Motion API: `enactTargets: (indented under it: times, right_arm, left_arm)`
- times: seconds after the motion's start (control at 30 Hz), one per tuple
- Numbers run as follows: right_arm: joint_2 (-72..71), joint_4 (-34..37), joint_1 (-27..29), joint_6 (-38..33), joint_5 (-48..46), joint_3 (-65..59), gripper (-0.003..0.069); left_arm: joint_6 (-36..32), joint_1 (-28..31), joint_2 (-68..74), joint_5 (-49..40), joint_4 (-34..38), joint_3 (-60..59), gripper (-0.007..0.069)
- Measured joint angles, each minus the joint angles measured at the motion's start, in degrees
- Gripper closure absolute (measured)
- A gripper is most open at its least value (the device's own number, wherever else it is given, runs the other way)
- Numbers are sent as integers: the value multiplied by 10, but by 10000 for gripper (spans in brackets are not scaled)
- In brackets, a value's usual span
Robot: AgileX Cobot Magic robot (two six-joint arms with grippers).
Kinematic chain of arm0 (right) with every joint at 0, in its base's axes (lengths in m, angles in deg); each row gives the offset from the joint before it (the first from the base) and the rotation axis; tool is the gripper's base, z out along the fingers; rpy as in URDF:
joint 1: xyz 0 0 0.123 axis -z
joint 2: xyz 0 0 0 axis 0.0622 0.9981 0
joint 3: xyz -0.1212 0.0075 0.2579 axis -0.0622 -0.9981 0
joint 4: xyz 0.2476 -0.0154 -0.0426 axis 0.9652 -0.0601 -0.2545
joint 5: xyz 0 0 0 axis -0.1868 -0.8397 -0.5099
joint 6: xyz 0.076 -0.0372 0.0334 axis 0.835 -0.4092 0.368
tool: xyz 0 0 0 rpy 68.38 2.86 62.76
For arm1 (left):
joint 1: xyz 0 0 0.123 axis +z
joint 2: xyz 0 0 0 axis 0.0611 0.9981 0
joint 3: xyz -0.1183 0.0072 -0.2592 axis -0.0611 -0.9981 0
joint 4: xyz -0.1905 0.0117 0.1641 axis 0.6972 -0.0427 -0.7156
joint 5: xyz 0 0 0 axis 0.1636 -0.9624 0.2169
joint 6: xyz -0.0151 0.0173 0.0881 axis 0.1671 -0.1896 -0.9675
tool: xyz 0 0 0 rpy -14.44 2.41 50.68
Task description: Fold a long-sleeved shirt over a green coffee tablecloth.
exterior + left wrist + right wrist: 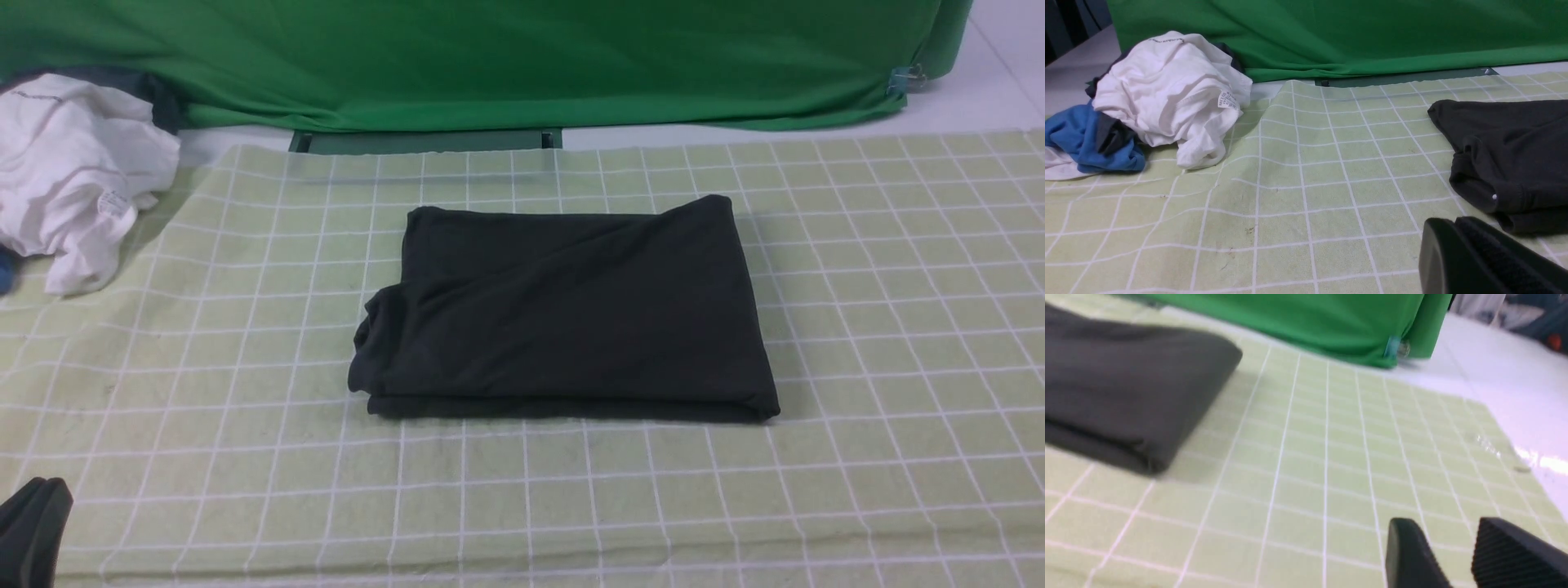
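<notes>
The black long-sleeved shirt (563, 314) lies folded into a rough rectangle in the middle of the green coffee tablecloth (898, 327), a pale yellow-green cloth with a white grid. No gripper touches it. My left gripper (37, 502) shows at the front left corner, shut and empty; in the left wrist view its tips (1447, 228) hover just short of the shirt's (1511, 155) bunched corner. My right gripper (1447, 531) is open with nothing between its fingers, well above the cloth (1310, 457), to one side of the shirt's folded edge (1126, 392). The right gripper is outside the front view.
A heap of crumpled clothes, white (73, 171) on top with blue (1081, 139) beneath, sits at the back left corner of the cloth. A bright green backdrop (490, 57) hangs behind. Bare white tabletop (1506, 388) lies beyond the cloth's right edge.
</notes>
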Motion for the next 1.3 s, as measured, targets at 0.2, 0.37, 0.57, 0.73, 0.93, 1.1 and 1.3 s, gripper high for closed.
enactTargets:
  times: [0.2,0.37,0.57,0.73,0.93,1.1,1.3]
  right_arm:
    - [0,0,-8,6,-1,0,421]
    - [0,0,-20,7,-1,0,421]
    - [0,0,-24,7,-1,0,421]
    - [0,0,-24,7,-1,0,420]
    - [0,0,-24,7,-1,0,420]
    - [0,0,-24,7,-1,0,420]
    - [0,0,-24,8,-1,0,420]
  left_arm:
    - [-3,0,0,-1,0,0,613]
    - [-5,0,0,-1,0,0,613]
    - [-5,0,0,-1,0,0,613]
    - [-5,0,0,-1,0,0,613]
    - [-5,0,0,-1,0,0,613]
    - [-5,0,0,-1,0,0,613]
    - [-5,0,0,-1,0,0,613]
